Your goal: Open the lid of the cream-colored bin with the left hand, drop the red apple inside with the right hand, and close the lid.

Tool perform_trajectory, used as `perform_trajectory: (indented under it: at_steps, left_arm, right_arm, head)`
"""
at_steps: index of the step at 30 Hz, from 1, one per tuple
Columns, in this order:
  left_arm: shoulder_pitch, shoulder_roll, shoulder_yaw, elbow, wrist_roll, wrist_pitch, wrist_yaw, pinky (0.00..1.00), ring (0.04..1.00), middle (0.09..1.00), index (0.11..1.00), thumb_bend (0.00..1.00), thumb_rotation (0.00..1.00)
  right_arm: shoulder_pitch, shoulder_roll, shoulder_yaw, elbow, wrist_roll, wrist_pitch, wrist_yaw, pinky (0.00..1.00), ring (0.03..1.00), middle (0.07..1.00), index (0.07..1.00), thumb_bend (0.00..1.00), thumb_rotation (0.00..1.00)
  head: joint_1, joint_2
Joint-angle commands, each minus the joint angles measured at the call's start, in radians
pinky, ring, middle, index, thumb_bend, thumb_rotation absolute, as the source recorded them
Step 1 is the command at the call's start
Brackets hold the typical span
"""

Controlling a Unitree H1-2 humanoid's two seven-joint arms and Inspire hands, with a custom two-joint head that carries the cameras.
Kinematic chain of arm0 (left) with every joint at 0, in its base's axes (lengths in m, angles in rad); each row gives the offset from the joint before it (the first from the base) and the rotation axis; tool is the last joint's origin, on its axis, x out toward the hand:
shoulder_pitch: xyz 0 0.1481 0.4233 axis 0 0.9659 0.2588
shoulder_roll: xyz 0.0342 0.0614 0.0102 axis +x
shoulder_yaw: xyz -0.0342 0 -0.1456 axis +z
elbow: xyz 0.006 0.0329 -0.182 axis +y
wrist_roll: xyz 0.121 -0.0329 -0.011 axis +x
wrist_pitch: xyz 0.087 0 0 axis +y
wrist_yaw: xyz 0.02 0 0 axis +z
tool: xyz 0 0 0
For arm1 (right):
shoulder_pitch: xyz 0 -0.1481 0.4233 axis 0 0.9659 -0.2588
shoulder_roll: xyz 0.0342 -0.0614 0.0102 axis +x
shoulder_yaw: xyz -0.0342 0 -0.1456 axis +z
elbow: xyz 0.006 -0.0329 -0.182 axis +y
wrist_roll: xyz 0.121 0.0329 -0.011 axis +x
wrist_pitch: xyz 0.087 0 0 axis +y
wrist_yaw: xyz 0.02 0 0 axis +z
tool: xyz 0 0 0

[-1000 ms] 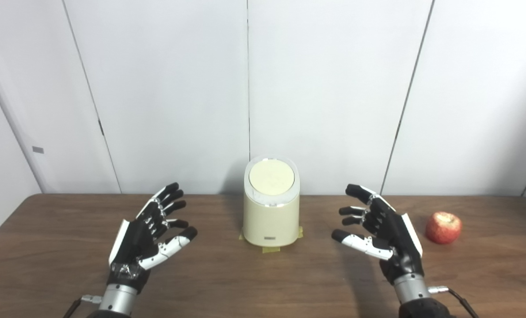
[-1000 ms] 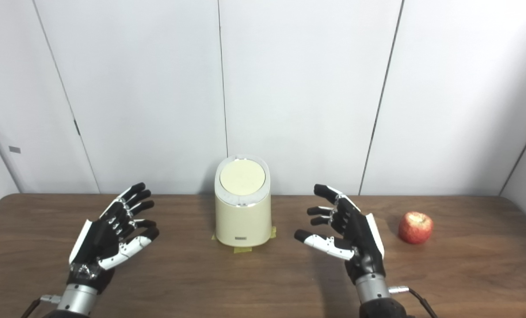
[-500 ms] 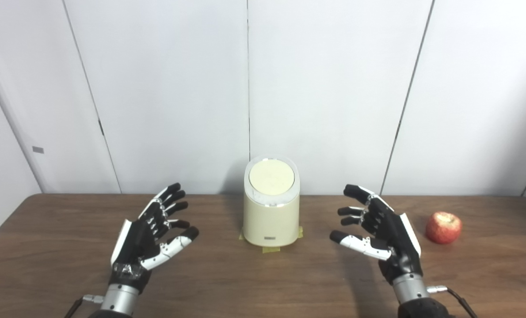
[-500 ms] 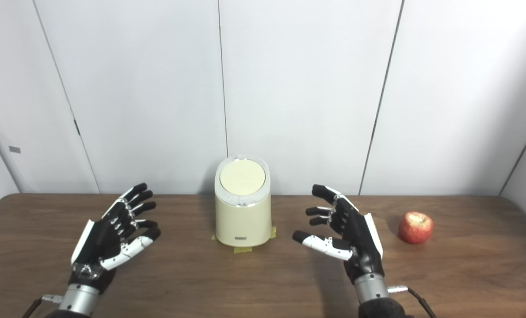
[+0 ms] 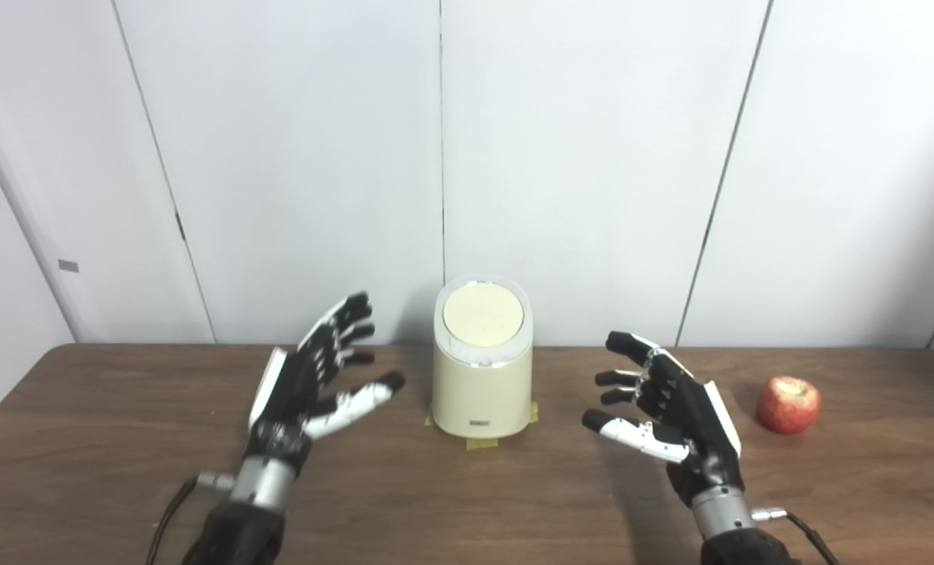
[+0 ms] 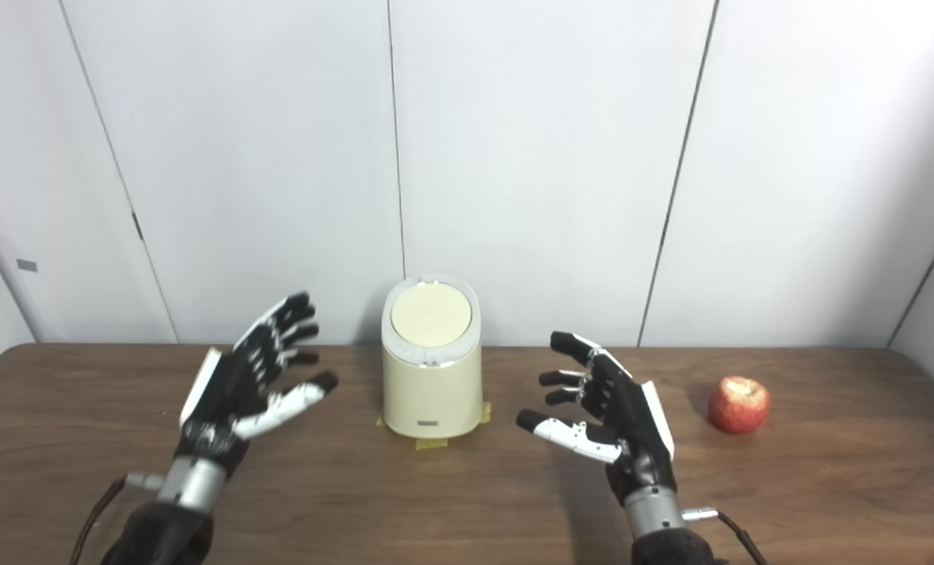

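The cream-colored bin (image 5: 481, 392) stands upright at the middle back of the wooden table, its round lid (image 5: 483, 314) shut flat on top. A red apple (image 5: 786, 404) rests on the table at the far right. My left hand (image 5: 310, 384) hovers open just left of the bin, raised above the table, fingers spread and not touching it. My right hand (image 5: 671, 408) is open with fingers spread, between the bin and the apple, holding nothing.
Yellow tape tabs (image 5: 480, 443) show under the bin's base. The brown table (image 5: 467, 502) runs the full width of the view, with white wall panels (image 5: 592, 157) right behind its far edge.
My left hand has risen and moved right and forward, toward the bin. My right hand has shifted slightly left. The bin and apple have not moved.
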Motion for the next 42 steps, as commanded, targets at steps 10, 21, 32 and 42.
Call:
perform_trajectory:
  at_steps: [10,21,32,42]
  left_arm:
    - [-0.317,-0.042,-0.072,0.189,0.210,-0.052,0.162,0.89,0.996,1.000,1.000,0.88,0.25]
    - [-0.459,-0.024,-0.142,0.394,0.396,-0.002,0.262,0.87,1.000,1.000,1.000,0.93,0.27]
    - [-0.481,-0.008,-0.179,0.474,0.445,0.025,0.277,0.89,1.000,1.000,1.000,0.91,0.16]
    - [-0.453,0.025,-0.241,0.500,0.495,0.031,0.263,0.98,1.000,1.000,1.000,0.91,0.13]
  right_arm:
    - [-0.046,0.001,0.000,-0.023,0.000,-0.041,-0.003,0.55,0.638,0.810,0.742,0.83,0.20]
    - [-0.039,0.002,0.008,-0.046,-0.003,-0.037,-0.002,0.55,0.632,0.803,0.739,0.84,0.22]
    - [-0.035,0.012,0.018,-0.068,-0.017,-0.025,-0.016,0.54,0.627,0.799,0.737,0.83,0.22]
    - [-0.037,0.023,0.018,-0.080,-0.011,-0.026,-0.015,0.56,0.627,0.792,0.740,0.83,0.22]
  head:
    - [-0.007,-0.003]
    - [-0.014,0.003]
    - [-0.026,0.010]
    - [-0.028,0.012]
